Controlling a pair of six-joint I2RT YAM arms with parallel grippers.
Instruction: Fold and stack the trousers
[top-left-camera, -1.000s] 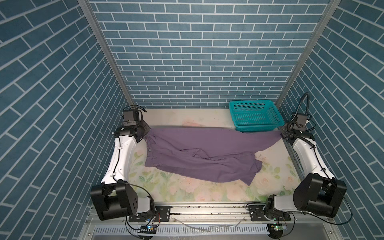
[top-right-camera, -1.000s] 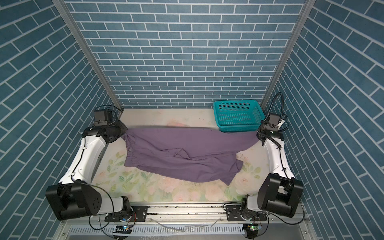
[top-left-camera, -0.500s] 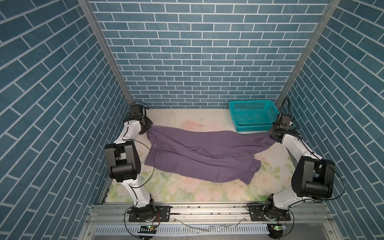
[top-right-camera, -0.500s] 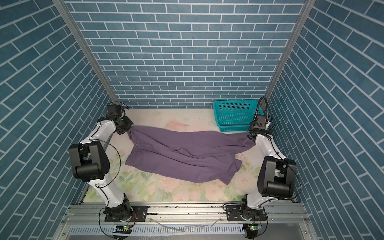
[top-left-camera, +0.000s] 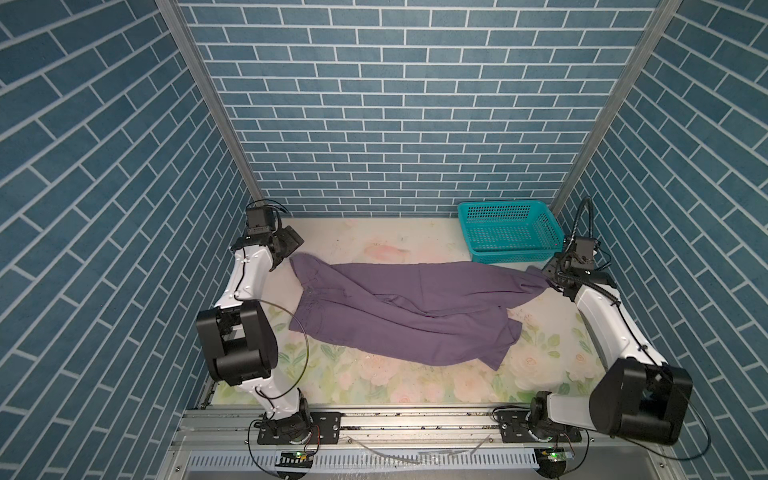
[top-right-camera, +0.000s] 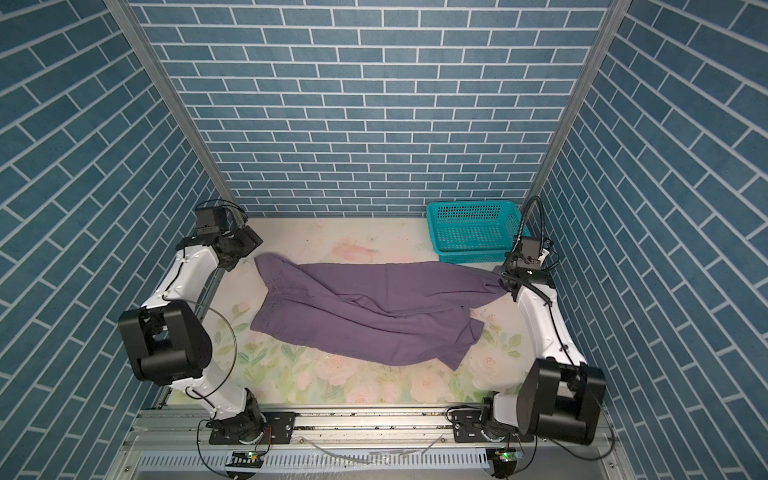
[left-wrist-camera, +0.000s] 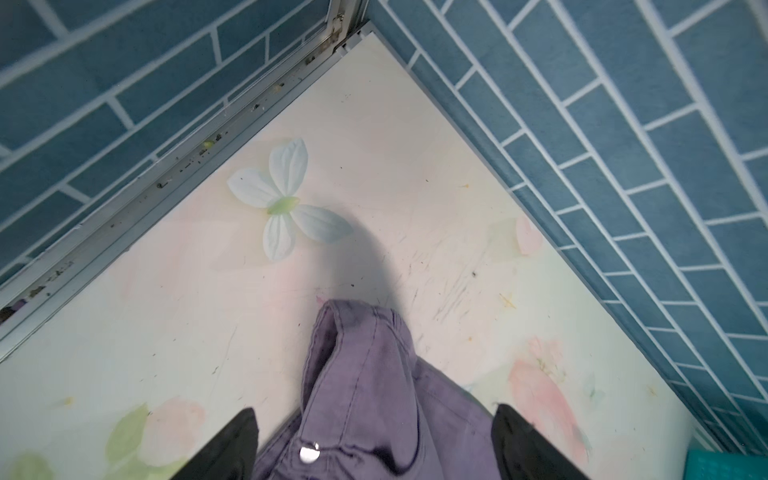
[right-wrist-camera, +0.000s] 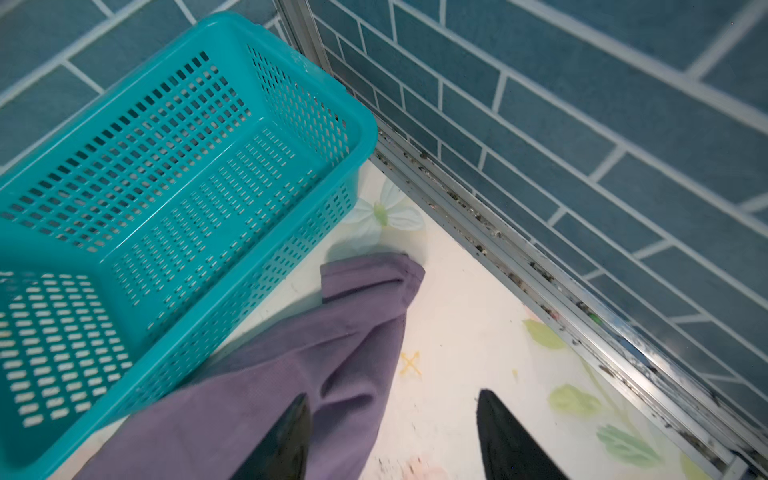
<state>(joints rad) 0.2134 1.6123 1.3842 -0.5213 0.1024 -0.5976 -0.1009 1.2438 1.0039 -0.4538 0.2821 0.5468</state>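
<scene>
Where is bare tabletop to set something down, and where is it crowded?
Free: near strip between trousers and front rail; far strip between trousers and back wall, left of the basket. Crowded: far-right corner, where basket, trousers and right gripper crowd together.

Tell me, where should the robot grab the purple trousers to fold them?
Probably the waistband corner at the trousers' left end, from above: that stitched edge rests on the table, and the open left pincer hangs over it.

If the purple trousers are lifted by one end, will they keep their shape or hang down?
Probably they hang limp: the trousers lie in soft creases, draped flat on the table. They look thin, so likely light. A push would probably bunch the wrinkled cloth rather than slide it whole.
</scene>
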